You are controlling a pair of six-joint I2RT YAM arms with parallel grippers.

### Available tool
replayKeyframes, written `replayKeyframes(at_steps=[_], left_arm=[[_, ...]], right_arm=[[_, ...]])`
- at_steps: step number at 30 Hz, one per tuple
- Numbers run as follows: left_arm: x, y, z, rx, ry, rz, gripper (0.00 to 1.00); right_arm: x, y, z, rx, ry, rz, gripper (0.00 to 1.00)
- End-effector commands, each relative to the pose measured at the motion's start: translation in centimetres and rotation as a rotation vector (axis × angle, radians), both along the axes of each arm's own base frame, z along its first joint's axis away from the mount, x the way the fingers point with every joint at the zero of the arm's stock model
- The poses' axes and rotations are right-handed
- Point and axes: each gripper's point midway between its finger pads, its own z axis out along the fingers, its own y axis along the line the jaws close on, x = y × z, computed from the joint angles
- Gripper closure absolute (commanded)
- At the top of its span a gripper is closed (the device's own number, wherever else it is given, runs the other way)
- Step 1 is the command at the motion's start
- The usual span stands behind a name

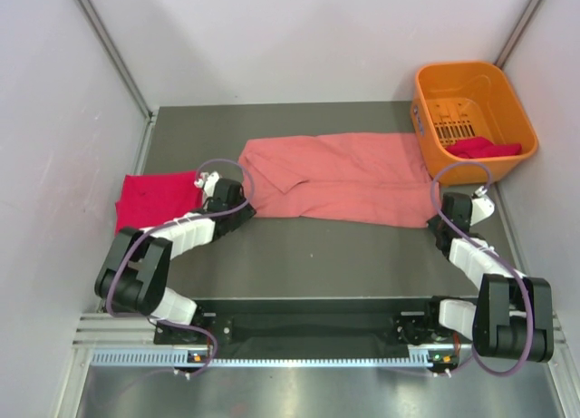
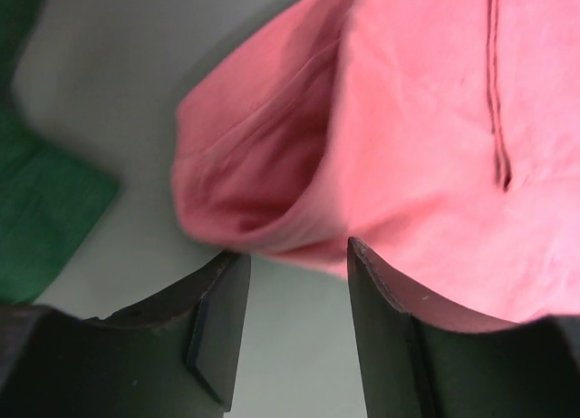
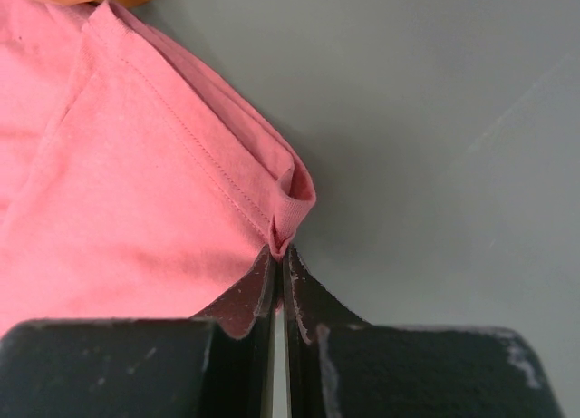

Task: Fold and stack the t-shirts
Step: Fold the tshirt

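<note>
Across the middle of the table (image 1: 344, 255) lay the salmon-pink t-shirt (image 1: 335, 178), its right corner pinched by the pressed-together fingers of the right gripper (image 3: 279, 255), while the left gripper (image 2: 297, 253) stood spread at the left end, holding nothing. Only a little hem seemed held, so a pull might free it; the left might catch one layer only.

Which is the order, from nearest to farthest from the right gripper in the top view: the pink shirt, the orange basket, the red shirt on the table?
1. Pink shirt: its right corner is pinched in the right gripper.
2. Orange basket: in the far right corner, just beyond that gripper.
3. Red shirt: at the far left side.
</note>
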Motion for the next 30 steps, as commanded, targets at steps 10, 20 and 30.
replayKeyframes(at_steps=[10,20,30], left_arm=[[0.9,1.0,-1.8,-0.026,0.019,0.178,0.62],[1.1,2.6,-2.4,-0.035,0.051,0.353,1.0],[0.0,5.1,2.8,0.052,-0.041,0.372,1.0]], right_arm=[[0.6,-0.1,1.1,-0.014,-0.052,0.015,1.0],[0.5,0.0,1.3,-0.014,-0.062,0.02,1.0],[0.2,0.9,4.7,-0.066,-0.086,0.049,1.0]])
